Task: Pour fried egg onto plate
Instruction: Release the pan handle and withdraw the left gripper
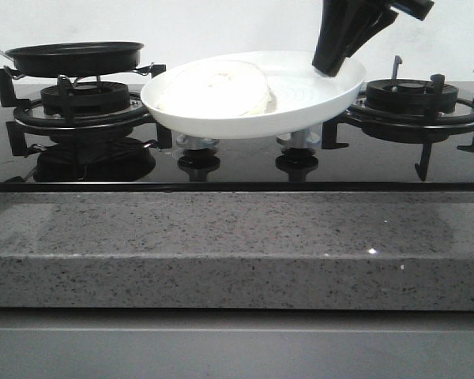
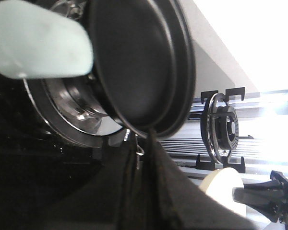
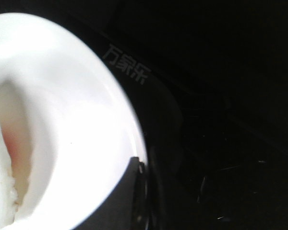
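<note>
This is a kitchen: a glossy black glass gas hob (image 1: 237, 162) with black cast-iron pan supports (image 1: 415, 118) and round burners (image 1: 84, 97) is set into a speckled grey stone countertop (image 1: 237, 249), against a plain white wall (image 1: 221, 24).

You see a glossy white plate (image 1: 300, 106) carrying a pale cream-white fried egg (image 1: 213, 91); the right wrist view shows an orange tint on the egg. Left of the plate, the frying pan (image 1: 75, 57) is black with a pale mint handle (image 2: 36, 43). Below the plate, the counter edge (image 1: 237, 249) is grey with fine dark speckles.
</note>
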`<state>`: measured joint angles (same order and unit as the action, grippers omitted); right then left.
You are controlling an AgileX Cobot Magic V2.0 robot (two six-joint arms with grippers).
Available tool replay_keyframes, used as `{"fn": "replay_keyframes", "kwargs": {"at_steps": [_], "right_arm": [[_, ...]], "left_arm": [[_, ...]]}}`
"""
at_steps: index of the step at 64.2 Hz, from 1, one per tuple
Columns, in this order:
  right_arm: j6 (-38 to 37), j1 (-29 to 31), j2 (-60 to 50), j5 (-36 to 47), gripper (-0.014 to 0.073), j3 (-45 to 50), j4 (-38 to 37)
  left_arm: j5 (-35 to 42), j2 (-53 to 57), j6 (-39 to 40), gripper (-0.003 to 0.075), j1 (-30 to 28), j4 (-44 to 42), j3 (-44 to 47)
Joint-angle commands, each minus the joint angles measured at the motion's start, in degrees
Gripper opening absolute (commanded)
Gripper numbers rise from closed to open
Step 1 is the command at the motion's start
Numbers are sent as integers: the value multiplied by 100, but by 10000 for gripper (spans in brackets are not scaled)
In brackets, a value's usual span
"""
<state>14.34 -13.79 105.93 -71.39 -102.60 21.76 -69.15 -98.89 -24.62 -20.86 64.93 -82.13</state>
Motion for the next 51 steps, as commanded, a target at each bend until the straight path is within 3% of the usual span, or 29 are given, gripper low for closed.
{"fn": "replay_keyframes", "kwargs": {"at_steps": [1, 23, 35, 51], "right_arm": [[23, 6, -320, 124, -67, -166, 248], [23, 6, -320, 124, -67, -166, 248], [23, 6, -320, 124, -67, -166, 248], [23, 6, -320, 124, -67, -166, 248]], "left_arm": [[-166, 407, 46, -17, 25, 365, -160], [-91, 998, -29, -20, 131, 182, -160], [666, 1703, -29, -20, 683, -1161, -160], [1798, 2894, 652, -20, 2115, -3841, 64]]}}
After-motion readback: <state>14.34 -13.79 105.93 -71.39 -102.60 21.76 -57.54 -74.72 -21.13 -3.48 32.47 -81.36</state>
